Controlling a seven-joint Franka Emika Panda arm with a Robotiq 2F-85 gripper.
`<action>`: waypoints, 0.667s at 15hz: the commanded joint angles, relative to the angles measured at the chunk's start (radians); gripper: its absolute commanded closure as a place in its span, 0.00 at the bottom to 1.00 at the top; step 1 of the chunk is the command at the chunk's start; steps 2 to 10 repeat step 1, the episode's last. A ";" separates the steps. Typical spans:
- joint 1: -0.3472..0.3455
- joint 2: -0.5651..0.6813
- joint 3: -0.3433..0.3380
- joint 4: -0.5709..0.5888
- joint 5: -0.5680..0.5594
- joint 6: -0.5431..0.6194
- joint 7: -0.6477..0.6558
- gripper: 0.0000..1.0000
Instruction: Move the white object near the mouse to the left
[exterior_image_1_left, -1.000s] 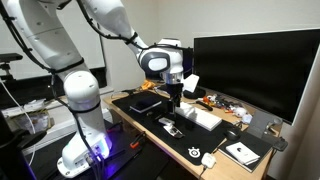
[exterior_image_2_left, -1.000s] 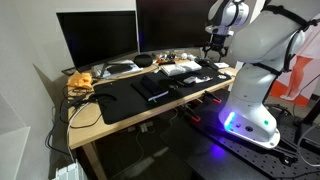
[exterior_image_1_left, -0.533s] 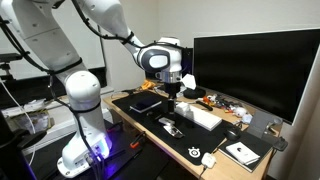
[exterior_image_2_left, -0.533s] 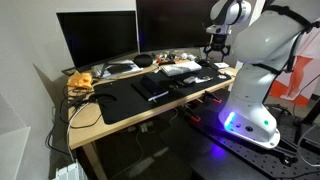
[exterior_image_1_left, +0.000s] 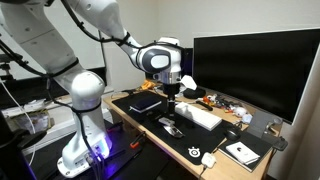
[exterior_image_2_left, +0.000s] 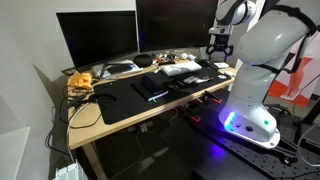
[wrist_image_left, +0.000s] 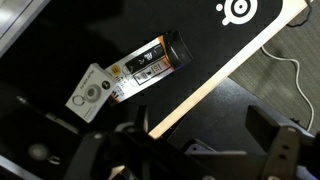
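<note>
The white object (wrist_image_left: 88, 92) is a small flat white piece with a round mark. It lies on the black desk mat (wrist_image_left: 210, 45) next to a black, white and orange rectangular item (wrist_image_left: 150, 62). In an exterior view the white object (exterior_image_1_left: 172, 131) lies in front of the keyboard. A small white corded device sits near the mat's front corner. My gripper (exterior_image_1_left: 172, 92) hangs above the desk and apart from everything. It also shows above the desk's far end in an exterior view (exterior_image_2_left: 218, 52). In the wrist view the gripper (wrist_image_left: 205, 150) is open and empty.
A long white keyboard (exterior_image_1_left: 200, 117) and a white booklet (exterior_image_1_left: 240, 152) lie on the desk. A large monitor (exterior_image_1_left: 250, 65) stands behind. A dark tablet-like item (exterior_image_1_left: 147, 101) lies on the mat. The wooden desk edge (wrist_image_left: 200, 90) runs diagonally under the gripper.
The arm has shifted only slightly, and the gripper stays high above the desk. Nothing on the desk has moved.
</note>
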 joint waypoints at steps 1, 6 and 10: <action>0.002 -0.001 0.000 0.000 0.000 -0.001 0.000 0.00; 0.002 -0.001 0.000 0.000 0.000 -0.001 0.000 0.00; 0.002 -0.001 0.000 0.000 0.000 -0.001 0.000 0.00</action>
